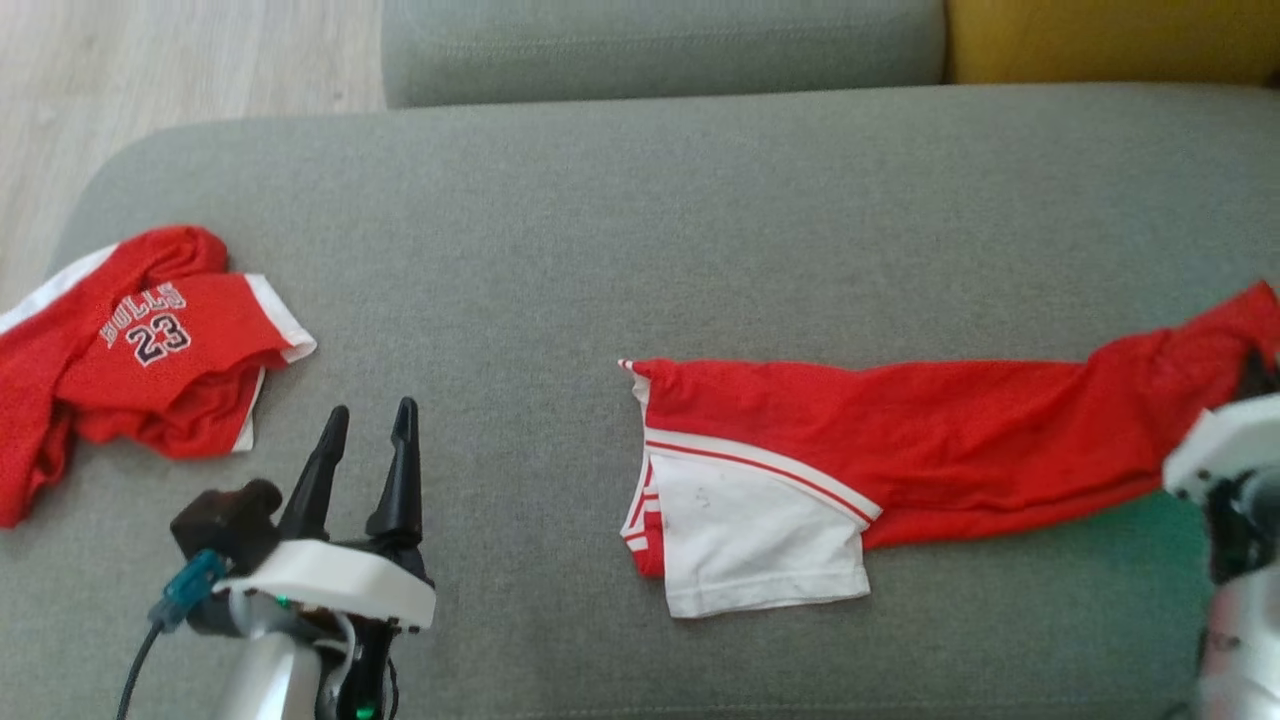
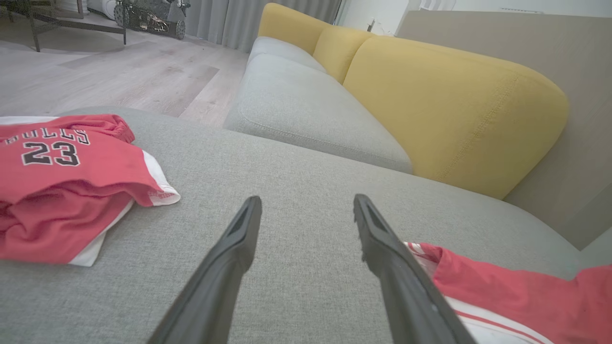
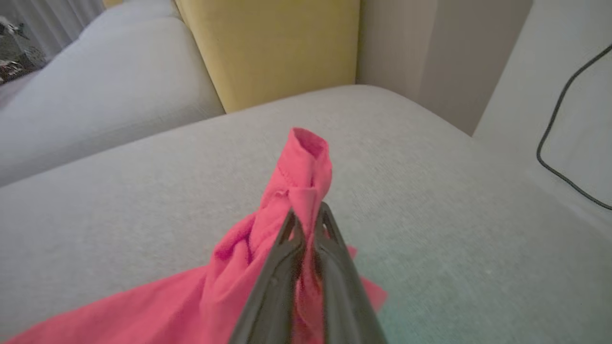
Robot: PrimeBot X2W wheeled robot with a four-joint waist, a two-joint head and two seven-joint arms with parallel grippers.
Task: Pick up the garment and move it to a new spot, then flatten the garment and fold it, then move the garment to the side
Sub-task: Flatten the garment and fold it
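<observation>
Garment (image 1: 900,440) looks soft, light, floppy. Right gripper (image 3: 307,213) pinches red end tight. Left gripper (image 1: 372,408) wide, empty. Best grab white corner too, I think.

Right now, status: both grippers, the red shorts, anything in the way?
Right gripper shut on shorts, bunched at their right end. Left gripper open, empty, above cushion. Shorts lie stretched flat. Jersey apart at left, not blocking.
</observation>
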